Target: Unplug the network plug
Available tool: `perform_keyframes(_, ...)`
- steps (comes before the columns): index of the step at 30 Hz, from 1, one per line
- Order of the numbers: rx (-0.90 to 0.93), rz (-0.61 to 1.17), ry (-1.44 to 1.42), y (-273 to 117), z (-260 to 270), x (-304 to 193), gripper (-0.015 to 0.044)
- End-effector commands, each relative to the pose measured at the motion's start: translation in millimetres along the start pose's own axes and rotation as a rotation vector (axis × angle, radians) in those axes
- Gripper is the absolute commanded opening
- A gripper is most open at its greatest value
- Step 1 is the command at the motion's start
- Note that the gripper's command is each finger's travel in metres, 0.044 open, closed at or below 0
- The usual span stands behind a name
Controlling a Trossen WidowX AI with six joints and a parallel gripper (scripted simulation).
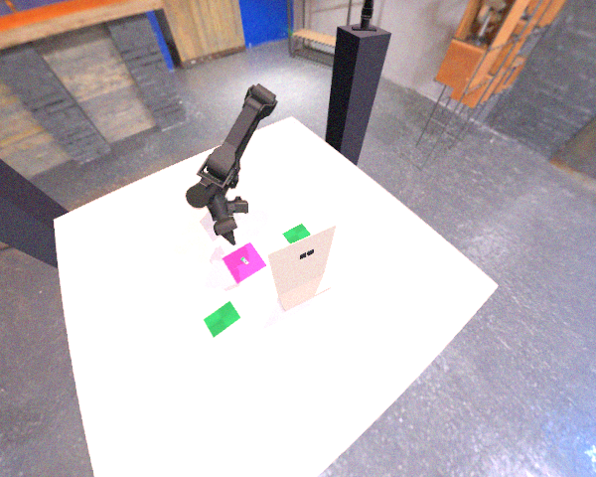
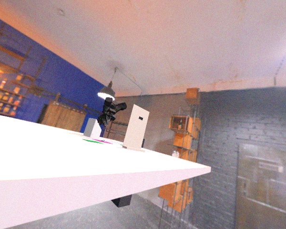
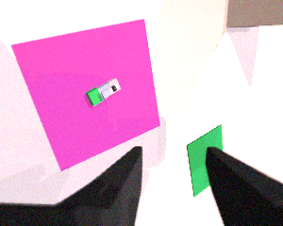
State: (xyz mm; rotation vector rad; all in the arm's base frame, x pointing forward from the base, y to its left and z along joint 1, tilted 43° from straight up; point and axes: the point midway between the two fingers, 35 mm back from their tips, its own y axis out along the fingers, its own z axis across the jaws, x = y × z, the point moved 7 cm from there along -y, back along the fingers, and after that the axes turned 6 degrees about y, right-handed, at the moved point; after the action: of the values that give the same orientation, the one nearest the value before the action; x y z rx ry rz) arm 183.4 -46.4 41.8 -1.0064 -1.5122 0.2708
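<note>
On the white square table (image 1: pixel 339 333), the small white network plug with a green end (image 3: pixel 103 91) lies inside the magenta marked square (image 3: pixel 61 94), beside the beige upright panel (image 1: pixel 302 266). The dark parallel-jaw gripper (image 3: pixel 172 179) hovers above that square's edge, fingers parted, holding nothing.

A small white plug (image 3: pixel 104 91) with a green end is seen lying flat near the middle of the magenta marked square (image 3: pixel 61 61). The beige upright panel (image 1: pixel 301 266) is placed just beside the square.

I see white desk (image 1: pixel 185 385): magenta square (image 1: pixel 243 262) with plug (image 1: pixel 244 259), two green patches (image 1: pixel 222 318), upright panel (image 1: pixel 302 266).
</note>
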Motion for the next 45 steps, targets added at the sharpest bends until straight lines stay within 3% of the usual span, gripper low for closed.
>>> perform_keyframes(1, -0.001, 0.003, -0.004, -6.1, -6.8, -0.5, 0.0156)
perform_keyframes(33, -0.006, -0.002, -0.012, -88.9, -56.3, 8.8, 0.0156)
perform_keyframes(43, -0.006, -0.002, -0.012, -88.9, -56.3, 8.8, 0.0419)
perform_keyframes(45, -0.006, -0.002, -0.012, -88.9, -56.3, 8.8, 0.0440)
